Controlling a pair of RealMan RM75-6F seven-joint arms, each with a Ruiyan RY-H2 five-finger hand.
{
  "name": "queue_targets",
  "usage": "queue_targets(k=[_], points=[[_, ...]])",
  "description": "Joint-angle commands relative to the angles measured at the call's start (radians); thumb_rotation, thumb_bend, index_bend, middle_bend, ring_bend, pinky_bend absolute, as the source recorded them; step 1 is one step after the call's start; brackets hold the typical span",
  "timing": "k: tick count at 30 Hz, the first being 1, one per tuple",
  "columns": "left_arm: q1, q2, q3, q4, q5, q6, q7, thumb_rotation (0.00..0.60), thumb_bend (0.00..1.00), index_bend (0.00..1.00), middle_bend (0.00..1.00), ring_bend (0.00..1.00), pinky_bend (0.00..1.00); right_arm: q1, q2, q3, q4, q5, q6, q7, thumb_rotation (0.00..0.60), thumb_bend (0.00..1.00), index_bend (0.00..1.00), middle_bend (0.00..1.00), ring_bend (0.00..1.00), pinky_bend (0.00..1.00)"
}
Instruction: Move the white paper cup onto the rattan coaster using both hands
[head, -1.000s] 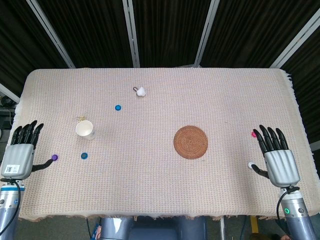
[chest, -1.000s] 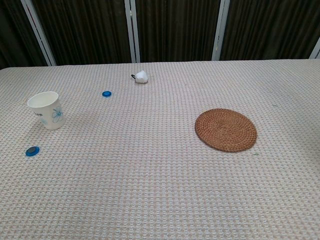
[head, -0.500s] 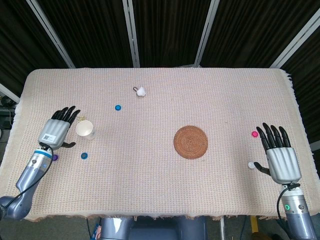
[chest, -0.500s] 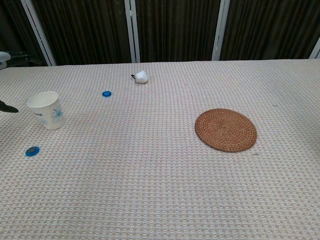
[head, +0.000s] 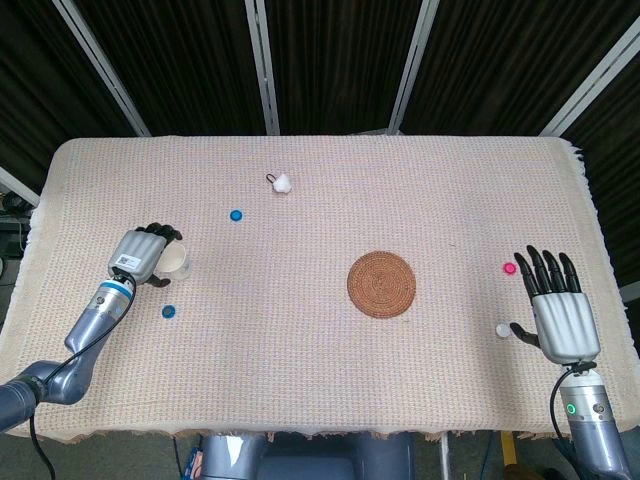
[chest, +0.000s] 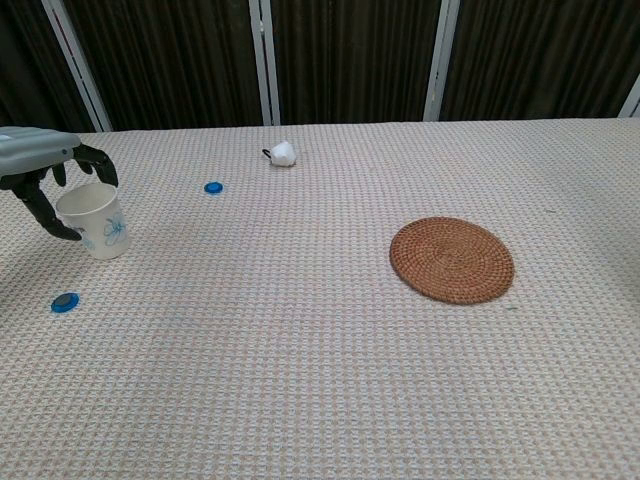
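Since a second ago our left hand (head: 142, 253) has reached the paper cup (chest: 95, 221), well left of the coaster (head: 381, 284); fingers (chest: 42, 208) curl around it, grip unconfirmed. We close gently to avoid crushing. Right hand (head: 562, 318) lies spread, empty.

Silver hand (head: 563, 317), black fingers (head: 545, 268)
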Motion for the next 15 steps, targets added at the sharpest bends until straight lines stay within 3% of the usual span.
queue_targets(k=[1,9,15], points=[[-0.008,-0.014,0.0,0.019,0.006,0.001,-0.005,0.6,0.16,0.41,0.37,0.29,0.39,0.0,0.0,0.001,0.001,0.001,0.0,0.002,0.6,0.0,0.0,0.0,0.0,0.0],[-0.012,-0.028,-0.007,0.027,0.008,0.024,-0.01,0.6,0.17,0.44,0.39,0.31,0.4,0.001,0.004,0.004,0.001,0.006,-0.001,0.012,0.6,0.0,0.0,0.0,0.0,0.0],[-0.017,0.015,-0.032,-0.094,0.041,0.078,-0.025,0.6,0.17,0.44,0.39,0.31,0.4,0.001,0.009,0.007,-0.001,0.01,-0.002,0.026,0.6,0.0,0.0,0.0,0.0,0.0]])
